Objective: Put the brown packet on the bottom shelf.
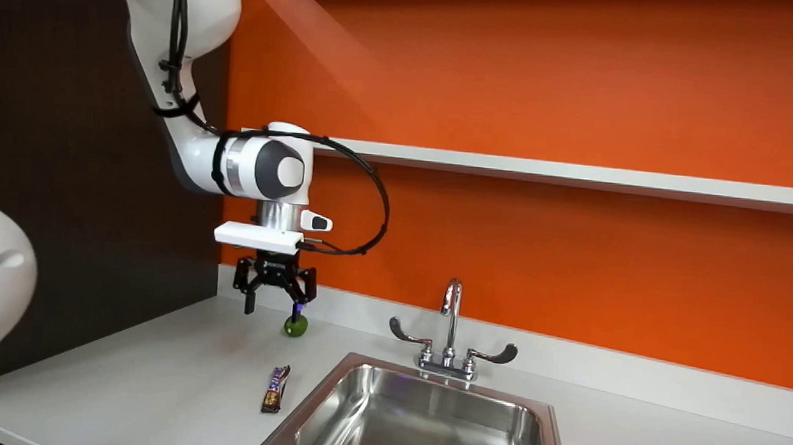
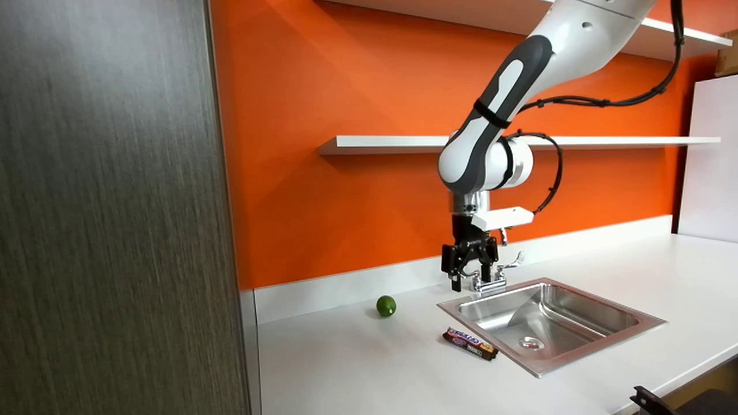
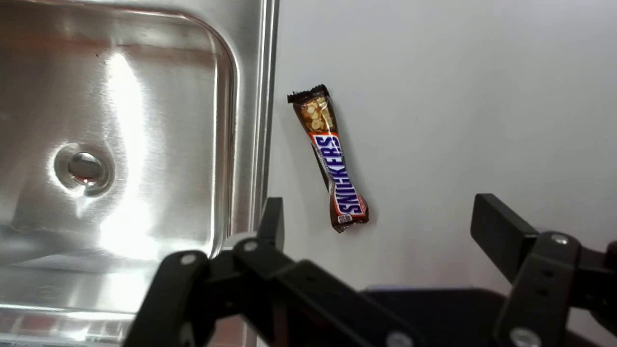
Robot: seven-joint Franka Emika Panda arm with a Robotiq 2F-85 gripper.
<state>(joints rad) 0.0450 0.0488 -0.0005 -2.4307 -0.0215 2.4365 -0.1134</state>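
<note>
The brown packet (image 1: pixel 275 388) is a Snickers bar lying flat on the grey countertop beside the sink. It also shows in an exterior view (image 2: pixel 470 343) and in the wrist view (image 3: pixel 332 159), where it lies slightly slanted. My gripper (image 1: pixel 272 314) is open and empty, pointing down above the counter. It also shows in an exterior view (image 2: pixel 471 282). In the wrist view, the jaws (image 3: pixel 378 212) stand wide apart, with the packet ahead of them. The bottom shelf (image 1: pixel 547 169) is a long light-grey ledge on the orange wall, also visible in an exterior view (image 2: pixel 392 142), partly hidden by the arm.
A steel sink (image 1: pixel 559 443) is set into the counter beside the packet. A faucet (image 1: pixel 452 324) with two handles stands behind it. A green ball (image 2: pixel 386 305) sits near the backsplash. An upper shelf (image 2: pixel 686 36) hangs above. A dark panel (image 2: pixel 115 207) stands at one side.
</note>
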